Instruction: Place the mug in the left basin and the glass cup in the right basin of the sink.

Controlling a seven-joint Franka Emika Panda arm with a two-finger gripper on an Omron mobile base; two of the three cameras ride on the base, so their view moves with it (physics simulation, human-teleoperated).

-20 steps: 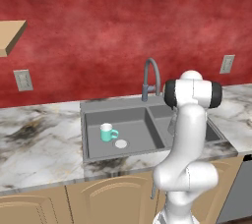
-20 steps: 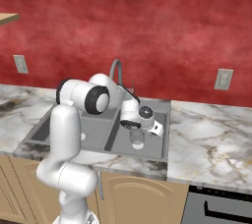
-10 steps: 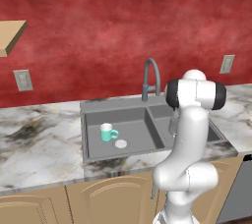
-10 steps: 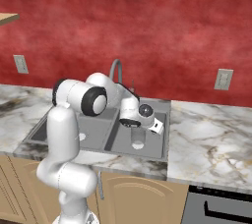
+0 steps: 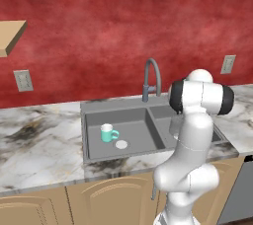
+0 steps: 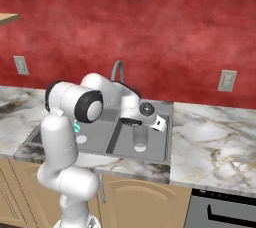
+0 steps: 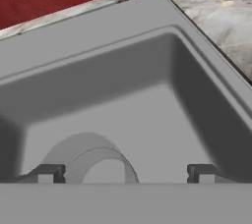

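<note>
The teal mug [image 5: 108, 133] stands upright in the wider left basin [image 5: 133, 124] of the dark grey sink [image 5: 113, 104], beside the white drain [image 5: 121, 144]. The see-through glass cup [image 6: 140, 141] stands on the floor of the narrower right basin [image 6: 122, 142]. My gripper [image 6: 140, 128] hangs straight over it, open. In the hand view the cup's rim [image 7: 93, 161] sits low between the spread fingertips [image 7: 47, 173], nearer the left one and touched by neither. In the left base view my arm hides most of the right basin.
The tall arched tap [image 5: 152, 78] rises behind the divider. Marble counter [image 5: 39, 140] flanks the sink on both sides, and a red wall with outlets [image 6: 227, 80] stands behind. A wooden shelf [image 5: 10, 34] juts out at upper left.
The jaws have spread from partly closed to wide, letting go of the glass cup, which stays standing in the right basin. The arm has drawn back and up a little.
</note>
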